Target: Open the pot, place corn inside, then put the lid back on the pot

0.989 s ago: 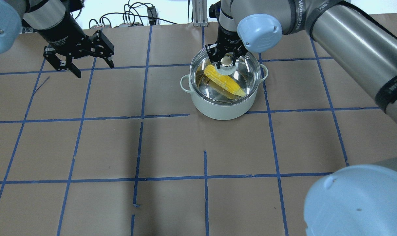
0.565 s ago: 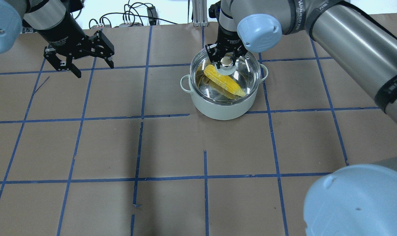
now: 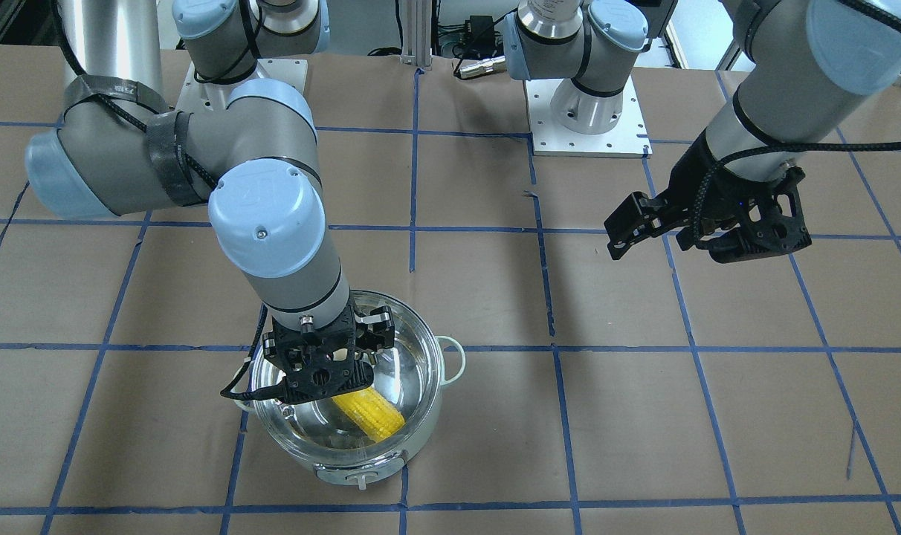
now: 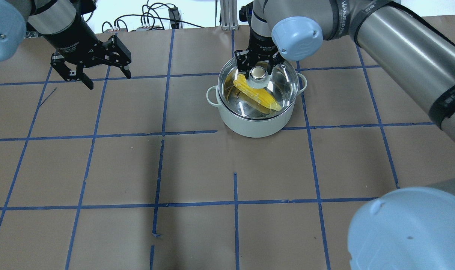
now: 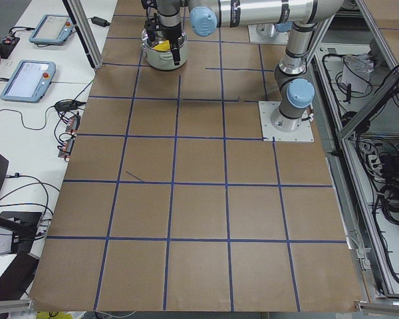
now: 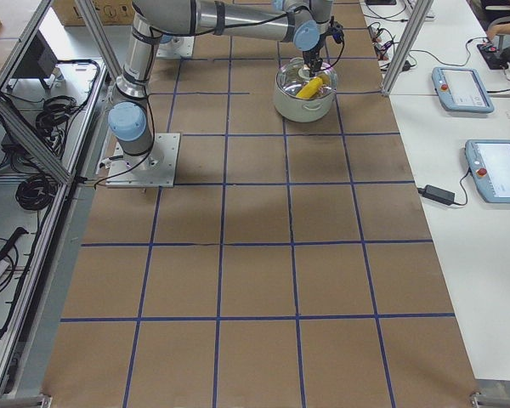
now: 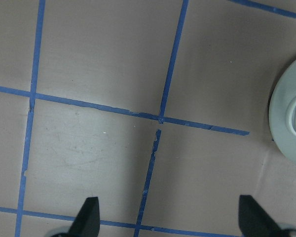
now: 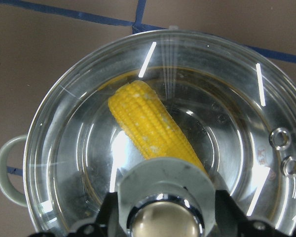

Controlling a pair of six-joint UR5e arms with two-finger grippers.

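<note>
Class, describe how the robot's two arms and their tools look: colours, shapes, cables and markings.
Both the left arm and right arm are silver-grey tubes with pale blue round joint caps. The left tool and right tool are black, two-fingered. A black braided cable runs along the left arm; black straps and white lettering mark the right.

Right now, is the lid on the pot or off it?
On. The lid sits level on the pot, covering the corn seen through its glass; the right claw is opening around its knob.
</note>
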